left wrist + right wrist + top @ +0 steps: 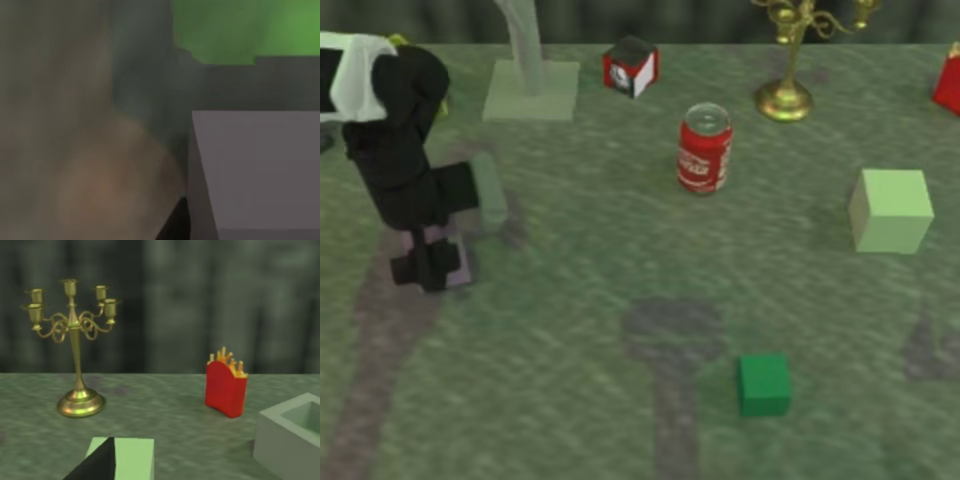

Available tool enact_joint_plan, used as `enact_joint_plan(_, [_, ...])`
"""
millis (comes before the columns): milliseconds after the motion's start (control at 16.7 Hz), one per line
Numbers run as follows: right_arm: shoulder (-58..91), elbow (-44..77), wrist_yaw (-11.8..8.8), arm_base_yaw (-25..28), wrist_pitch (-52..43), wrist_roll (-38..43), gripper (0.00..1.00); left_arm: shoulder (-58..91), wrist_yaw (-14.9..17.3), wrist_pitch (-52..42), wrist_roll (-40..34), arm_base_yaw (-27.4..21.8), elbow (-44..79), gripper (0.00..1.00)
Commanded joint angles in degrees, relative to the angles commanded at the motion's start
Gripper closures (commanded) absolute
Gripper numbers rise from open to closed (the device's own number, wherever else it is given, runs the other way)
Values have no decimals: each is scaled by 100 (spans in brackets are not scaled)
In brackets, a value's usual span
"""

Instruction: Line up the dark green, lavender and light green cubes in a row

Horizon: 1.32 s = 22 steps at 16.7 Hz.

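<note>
- The dark green cube sits nearest on the counter, right of centre and untouched, well apart from both other cubes.
- Farther back at the left, the left gripper is down directly over the lavender cube, of which only a sliver shows beside the fingers in the top view. The left wrist view has its grey-lilac face filling the lower right of the frame close up. The fingers probably bracket it, but I cannot tell whether they are clenched or released.
- The deciding relation: lavender lies straight beneath the left fingers, far left of the dark green, so the left arm is plainly the nearer one for carrying it rightward.
- The light green cube stands at the right, farther back.
- The right gripper is out of the top view; its finger state is unknown.
- A red can stands beyond, mid-counter.
</note>
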Motion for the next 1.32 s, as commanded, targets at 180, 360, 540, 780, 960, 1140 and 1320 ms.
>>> enact_joint_plan(180, [0, 0, 0, 0, 0, 0, 0, -233, -4, -664, -21, 62, 353, 100])
enact_joint_plan(360, [0, 0, 0, 0, 0, 0, 0, -452, -13, -1117, -33, 98, 633, 100])
enact_joint_plan(540, [0, 0, 0, 0, 0, 0, 0, -475, -13, -1148, -33, 99, 654, 100])
enact_joint_plan(780, [0, 0, 0, 0, 0, 0, 0, -462, -12, -1150, -151, -142, 668, 100])
enact_joint_plan(960, [0, 0, 0, 0, 0, 0, 0, -478, -10, -1223, -554, -852, 710, 100])
enact_joint_plan(1140, [0, 0, 0, 0, 0, 0, 0, -514, -14, -1320, -1136, -1908, 740, 100])
enact_joint_plan(1320, [0, 0, 0, 0, 0, 0, 0, -579, -20, -1408, -1771, -3035, 758, 100])
